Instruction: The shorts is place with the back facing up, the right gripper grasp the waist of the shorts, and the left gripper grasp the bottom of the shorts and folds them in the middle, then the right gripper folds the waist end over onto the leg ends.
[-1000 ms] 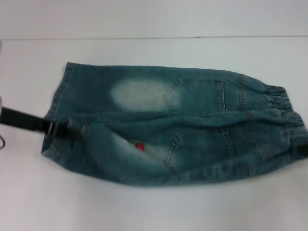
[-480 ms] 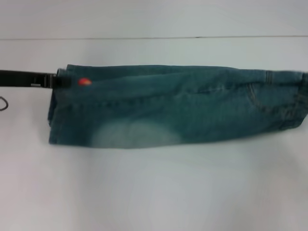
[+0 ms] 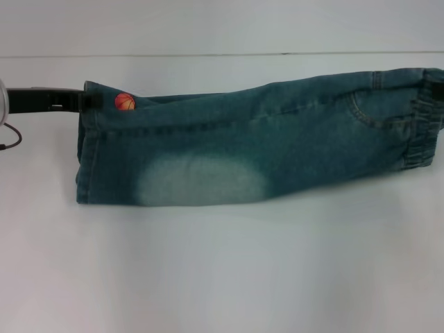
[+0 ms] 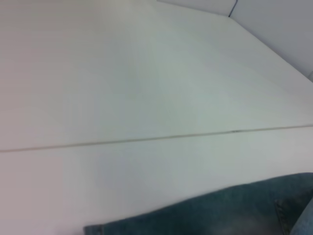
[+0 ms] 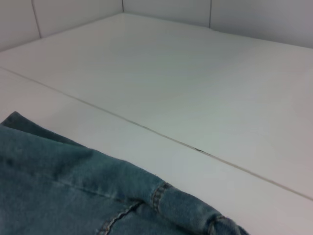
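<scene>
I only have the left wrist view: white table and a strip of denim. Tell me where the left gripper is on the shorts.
Observer: In the head view the left gripper meets the far corner of the leg hem of the denim shorts, beside a basketball patch.
Operator: Report the fold.
Observer: The shorts lie folded in half lengthwise, a long strip across the white table.
Operator: Now the waist end.
Observer: The elastic waistband lies at the robot's right; the right gripper shows only as a dark bit at its far corner.

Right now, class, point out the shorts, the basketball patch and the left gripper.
shorts (image 3: 277, 149): head view, middle of the denim.
basketball patch (image 3: 124, 101): head view, patch centre.
left gripper (image 3: 82, 101): head view, at the leg hem.
</scene>
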`<action>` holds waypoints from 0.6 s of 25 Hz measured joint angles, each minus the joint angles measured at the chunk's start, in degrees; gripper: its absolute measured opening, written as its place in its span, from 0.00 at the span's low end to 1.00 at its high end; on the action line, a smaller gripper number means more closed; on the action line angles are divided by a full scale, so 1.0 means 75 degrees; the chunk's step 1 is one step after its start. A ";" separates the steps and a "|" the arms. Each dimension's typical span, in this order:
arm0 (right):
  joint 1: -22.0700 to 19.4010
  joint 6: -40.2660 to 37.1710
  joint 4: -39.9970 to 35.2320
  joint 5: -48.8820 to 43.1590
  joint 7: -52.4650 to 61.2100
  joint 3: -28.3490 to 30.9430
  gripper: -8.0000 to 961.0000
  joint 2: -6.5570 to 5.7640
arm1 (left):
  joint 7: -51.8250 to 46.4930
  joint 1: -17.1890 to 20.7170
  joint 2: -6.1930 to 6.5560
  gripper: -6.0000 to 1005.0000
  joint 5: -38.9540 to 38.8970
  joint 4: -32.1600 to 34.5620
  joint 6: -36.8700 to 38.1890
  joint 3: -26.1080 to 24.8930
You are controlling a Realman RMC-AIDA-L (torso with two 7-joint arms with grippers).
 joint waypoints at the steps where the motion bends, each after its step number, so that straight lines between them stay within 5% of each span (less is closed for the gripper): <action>1: 0.0015 0.0133 0.0015 0.0001 0.0001 -0.0054 0.06 0.0005 | 0.0006 0.0000 -0.0003 0.14 -0.0004 0.0000 -0.0059 0.0000; 15: 0.0197 0.1747 0.1089 -0.0031 -0.0043 -0.0636 0.06 -0.0074 | 0.0124 -0.0151 0.0013 0.16 0.0006 -0.0443 -0.0774 0.0165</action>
